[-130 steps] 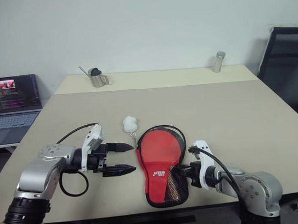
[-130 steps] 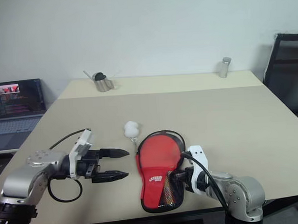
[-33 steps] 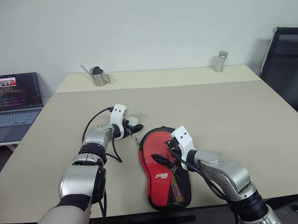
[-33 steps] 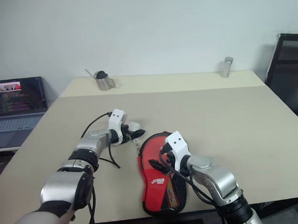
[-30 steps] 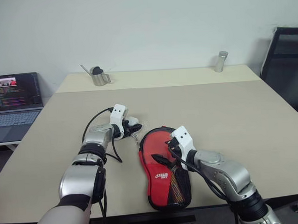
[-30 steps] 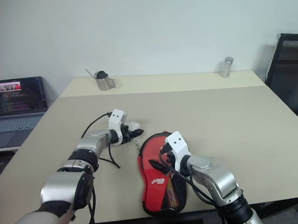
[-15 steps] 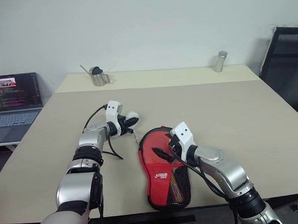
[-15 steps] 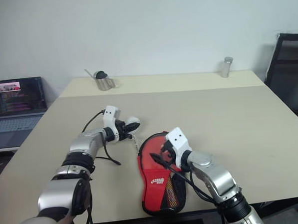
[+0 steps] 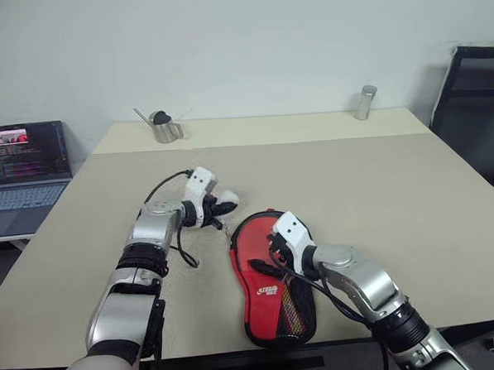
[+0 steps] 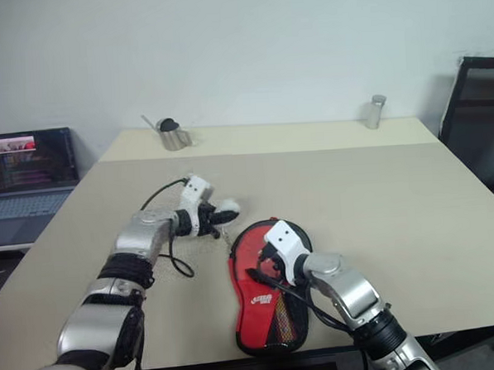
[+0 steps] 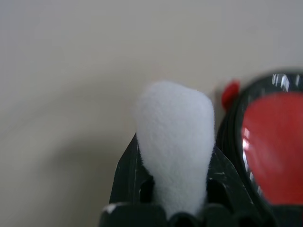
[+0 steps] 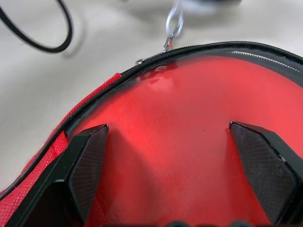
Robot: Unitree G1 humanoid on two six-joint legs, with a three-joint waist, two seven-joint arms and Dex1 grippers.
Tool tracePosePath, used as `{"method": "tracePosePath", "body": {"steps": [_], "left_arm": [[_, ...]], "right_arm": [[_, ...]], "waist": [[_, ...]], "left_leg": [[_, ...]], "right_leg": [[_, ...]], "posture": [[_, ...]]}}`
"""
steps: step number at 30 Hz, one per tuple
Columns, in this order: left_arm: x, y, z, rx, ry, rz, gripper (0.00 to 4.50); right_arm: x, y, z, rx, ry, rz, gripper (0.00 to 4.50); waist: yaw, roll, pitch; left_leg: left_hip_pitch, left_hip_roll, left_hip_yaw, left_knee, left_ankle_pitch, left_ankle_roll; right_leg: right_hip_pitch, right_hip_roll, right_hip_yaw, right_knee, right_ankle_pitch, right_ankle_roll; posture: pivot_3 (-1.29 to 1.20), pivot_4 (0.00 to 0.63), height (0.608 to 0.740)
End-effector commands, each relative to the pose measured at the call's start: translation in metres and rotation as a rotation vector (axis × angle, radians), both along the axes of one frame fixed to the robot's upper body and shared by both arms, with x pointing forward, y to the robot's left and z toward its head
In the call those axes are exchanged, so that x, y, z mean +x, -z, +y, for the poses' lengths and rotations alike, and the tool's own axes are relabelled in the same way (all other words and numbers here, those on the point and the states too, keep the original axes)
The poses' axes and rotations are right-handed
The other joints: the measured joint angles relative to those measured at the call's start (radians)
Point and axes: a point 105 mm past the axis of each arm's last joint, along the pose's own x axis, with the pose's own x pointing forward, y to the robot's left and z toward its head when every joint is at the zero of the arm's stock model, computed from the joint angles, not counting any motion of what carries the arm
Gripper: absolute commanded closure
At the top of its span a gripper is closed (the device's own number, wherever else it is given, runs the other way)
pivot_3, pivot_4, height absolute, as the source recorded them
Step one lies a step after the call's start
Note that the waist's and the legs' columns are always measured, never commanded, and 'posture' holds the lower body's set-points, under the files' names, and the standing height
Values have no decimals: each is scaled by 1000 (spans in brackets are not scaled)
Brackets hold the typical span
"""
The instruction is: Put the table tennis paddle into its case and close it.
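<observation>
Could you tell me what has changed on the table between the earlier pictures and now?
The left gripper reached forward from the near table edge and closed on the white fluffy pompom. The right gripper swung in from the case's near end over its red face, open. The case has not moved.

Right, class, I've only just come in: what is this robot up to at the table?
It is working on the zipper of a red paddle case. The left gripper has its fingers shut on the white fluffy pom-pom hanging off the zipper pull. The right gripper, fingers spread wide, sits over the case's face. The case is not zipped yet.
</observation>
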Motion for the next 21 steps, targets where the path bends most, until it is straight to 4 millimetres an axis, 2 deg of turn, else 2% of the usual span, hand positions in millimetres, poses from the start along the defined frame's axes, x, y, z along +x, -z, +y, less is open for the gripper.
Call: {"method": "tracePosePath", "body": {"steps": [1, 3, 6, 9, 21], "left_arm": [[16, -21, -6, 150, 21, -171, 4034], [22, -26, -9, 180, 6, -216, 4034], [30, -41, -25, 195, 16, -290, 4034], [30, -48, -38, 199, 52, -313, 4034], [28, -43, -69, 332, 167, -346, 4034]], "right_arm": [[-1, 15, 1, -40, 17, 43, 0], [-1, 15, 1, -41, 27, 35, 0], [0, 16, -2, -40, 59, 31, 0], [-2, 20, -4, -45, 67, 46, 0], [-14, 29, 0, -60, 55, 77, 0]], "waist": [[1, -1, -1], [2, -2, -1], [3, -3, -2], [3, -3, -2], [1, -4, -3]], "left_leg": [[0, 0, 0, 0, 0, 0], [0, 0, 0, 0, 0, 0], [0, 0, 0, 0, 0, 0], [0, 0, 0, 0, 0, 0], [0, -1, 0, 0, 0, 0]], "right_leg": [[0, 0, 0, 0, 0, 0], [0, 0, 0, 0, -1, 2], [0, 0, 0, 0, -3, 4], [0, 0, 0, 0, -3, 5], [0, 0, 0, 0, -3, 5]], "posture": [[0, 150, 740], [0, 150, 740], [0, 150, 740], [0, 150, 740], [0, 150, 740]]}}
